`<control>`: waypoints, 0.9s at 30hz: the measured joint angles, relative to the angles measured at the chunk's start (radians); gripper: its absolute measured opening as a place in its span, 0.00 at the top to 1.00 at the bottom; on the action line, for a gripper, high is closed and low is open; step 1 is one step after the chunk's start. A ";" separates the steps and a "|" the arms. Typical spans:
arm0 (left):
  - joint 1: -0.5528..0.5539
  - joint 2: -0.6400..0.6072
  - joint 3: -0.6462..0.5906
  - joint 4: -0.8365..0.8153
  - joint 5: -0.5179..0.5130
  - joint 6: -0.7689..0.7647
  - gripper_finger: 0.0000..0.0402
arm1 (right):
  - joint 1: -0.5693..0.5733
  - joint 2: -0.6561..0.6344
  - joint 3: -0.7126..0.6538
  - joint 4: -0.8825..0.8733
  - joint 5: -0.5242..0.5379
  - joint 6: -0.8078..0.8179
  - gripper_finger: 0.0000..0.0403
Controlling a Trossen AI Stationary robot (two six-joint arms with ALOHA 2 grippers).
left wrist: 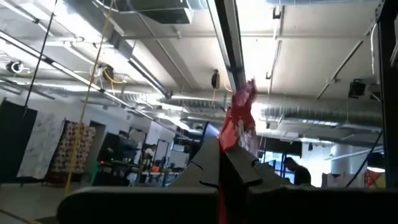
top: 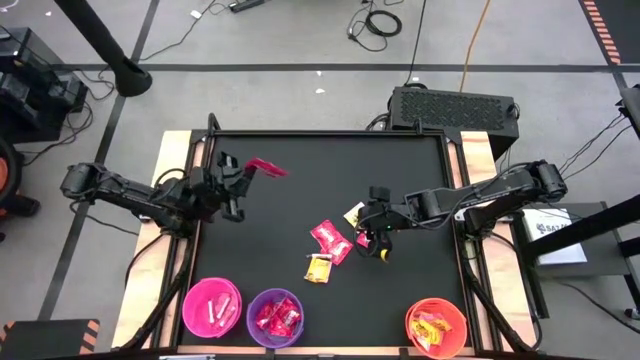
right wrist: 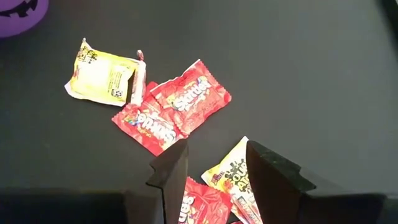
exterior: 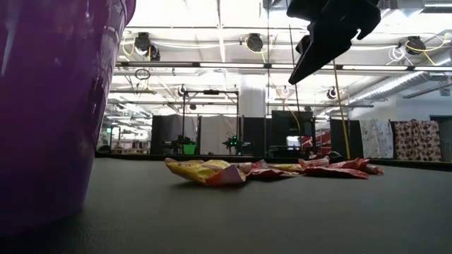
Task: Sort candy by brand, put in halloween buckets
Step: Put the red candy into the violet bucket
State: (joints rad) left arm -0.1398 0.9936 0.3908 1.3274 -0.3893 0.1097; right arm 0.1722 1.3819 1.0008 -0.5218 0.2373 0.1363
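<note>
**Left gripper pinching a red packet aloft; right gripper spread over the loose pile**

Left gripper [top: 243,176]: positioned over the left half of the black table [top: 300,160], lifted off the surface. Its fingers are pressed together on a red candy packet [top: 266,167], which sticks out past the fingertips; the left wrist view shows the same packet [left wrist: 239,121] standing up between the dark fingers against the ceiling.

Right gripper [top: 374,244]: positioned right of the table's centre, directly above the loose candy. Its fingers [right wrist: 171,168] stand spread apart with nothing between them.

Loose candy: red packets [right wrist: 189,96] lie overlapping near the table's middle, a yellow packet [right wrist: 99,78] just beside them, and further packets, yellow and red, sit beneath the right gripper.

Buckets: three stand along the near edge. The pink bucket [top: 212,306] holds pale packets, the purple bucket [top: 275,317] touching it holds red packets, and the orange bucket [top: 437,326], well apart toward the right, holds yellow packets.
</note>
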 joint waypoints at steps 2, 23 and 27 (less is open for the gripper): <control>0.000 0.000 0.000 0.000 0.003 0.000 1.00 | 0.000 0.000 0.000 0.001 0.000 -0.001 0.62; -0.025 0.000 0.000 -0.077 0.026 0.406 1.00 | 0.000 0.000 0.000 0.001 0.002 -0.002 0.62; -0.057 0.001 0.000 -0.183 0.041 0.732 1.00 | 0.000 0.000 0.000 0.002 0.003 -0.002 0.62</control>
State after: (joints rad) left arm -0.1971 0.9943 0.3908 1.1447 -0.3481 0.8416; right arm 0.1722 1.3819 1.0008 -0.5201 0.2400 0.1345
